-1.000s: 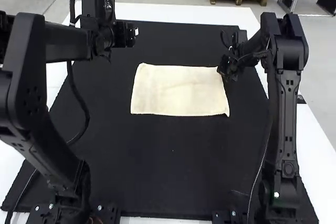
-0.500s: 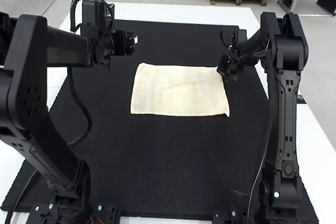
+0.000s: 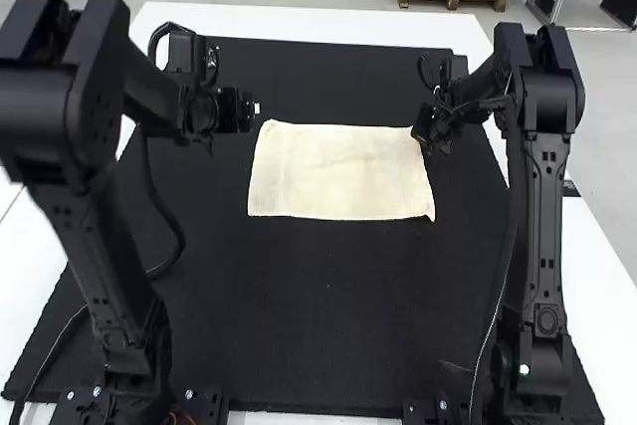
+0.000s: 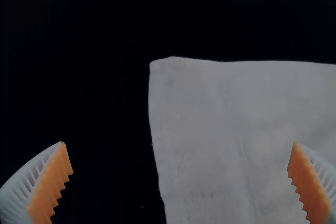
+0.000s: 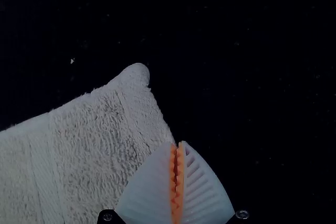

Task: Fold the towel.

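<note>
Towel (image 3: 338, 171) lies flat on black mat (image 3: 299, 316), between my grippers. My left gripper (image 4: 179, 143) is wide, near one corner, probably to take it. My right gripper (image 5: 177, 142) is narrow at the opposite edge, likely for steadying; can't tell if fabric's pinched.

High view bright; both wrist views dim

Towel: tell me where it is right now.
In the high view, the towel lies flat on the black mat near the view's centre, between the left pincer and the right pincer.
</note>
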Motion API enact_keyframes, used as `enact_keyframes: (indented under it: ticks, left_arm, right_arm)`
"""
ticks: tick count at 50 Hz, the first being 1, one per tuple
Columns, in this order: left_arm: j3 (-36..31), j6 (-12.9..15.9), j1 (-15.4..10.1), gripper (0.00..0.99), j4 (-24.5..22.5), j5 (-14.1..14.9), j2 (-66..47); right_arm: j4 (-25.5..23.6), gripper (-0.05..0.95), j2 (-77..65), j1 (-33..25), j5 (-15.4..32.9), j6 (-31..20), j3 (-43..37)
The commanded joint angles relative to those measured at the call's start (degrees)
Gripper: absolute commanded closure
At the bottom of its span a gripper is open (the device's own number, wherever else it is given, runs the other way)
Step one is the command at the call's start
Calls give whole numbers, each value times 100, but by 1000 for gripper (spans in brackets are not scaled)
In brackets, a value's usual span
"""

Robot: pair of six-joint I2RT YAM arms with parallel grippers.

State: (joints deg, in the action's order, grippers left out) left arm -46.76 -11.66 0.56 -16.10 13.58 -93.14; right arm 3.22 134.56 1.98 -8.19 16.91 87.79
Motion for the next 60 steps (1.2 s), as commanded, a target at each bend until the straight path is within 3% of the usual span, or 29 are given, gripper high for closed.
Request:
enact_keyframes:
  ticks: [1,19,30,60]
  left_arm:
    - [-474,50,50,26,-25,197,-336]
    - [-1854,270,-56,26,599,285,-2032]
    - [-2373,270,-275,26,661,259,-2621]
    - [-2935,270,-399,26,625,232,-3351]
  right_arm:
    - [-199,902,-70,180,-227,-73,-297]
    - [-199,902,-615,233,-298,-109,-719]
    - [-191,902,-835,268,-333,-161,-895]
    - [-199,902,-879,338,-438,-161,-992]
